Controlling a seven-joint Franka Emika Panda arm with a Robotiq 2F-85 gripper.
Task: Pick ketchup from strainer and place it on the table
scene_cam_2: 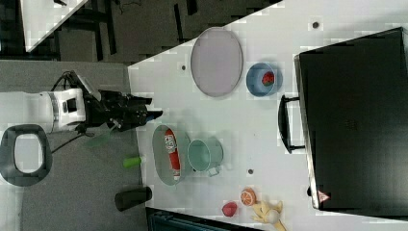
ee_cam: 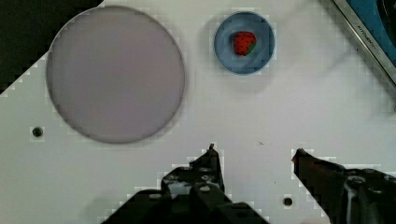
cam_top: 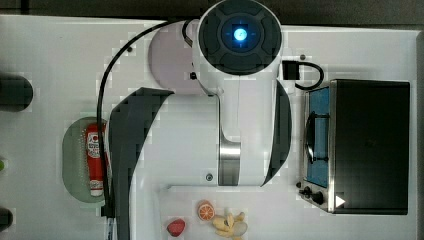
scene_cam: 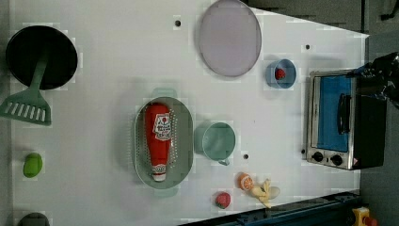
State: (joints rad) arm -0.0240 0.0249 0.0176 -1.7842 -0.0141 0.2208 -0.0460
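One ketchup bottle [scene_cam: 157,139] lies flat inside the strainer [scene_cam: 184,141], just left of the centre in the left view, its white cap toward the bottom of the frame and its label facing up. The strainer rests on the table [scene_cam: 108,117], with a green cup [scene_cam: 217,141] just beside it on the left view's right. In the right view the bottle [scene_cam_2: 171,152] sits in the middle of the frame, and the claw [scene_cam_2: 155,114] hangs above and to the left of it, apart from both bottle and strainer, touching neither. The claw's two fingers [ee_cam: 208,164] stand well apart with nothing between them; in the wrist view bare tabletop [ee_cam: 261,116] shows in the gap. In the right view the arm [scene_cam_2: 62,109] reaches in from the frame's left edge, its wrist stretched level toward the table's edge. Beyond the claw in the wrist view lie a round grey plate [ee_cam: 116,73] and a small blue bowl [ee_cam: 223,51] holding a strawberry [ee_cam: 244,43].
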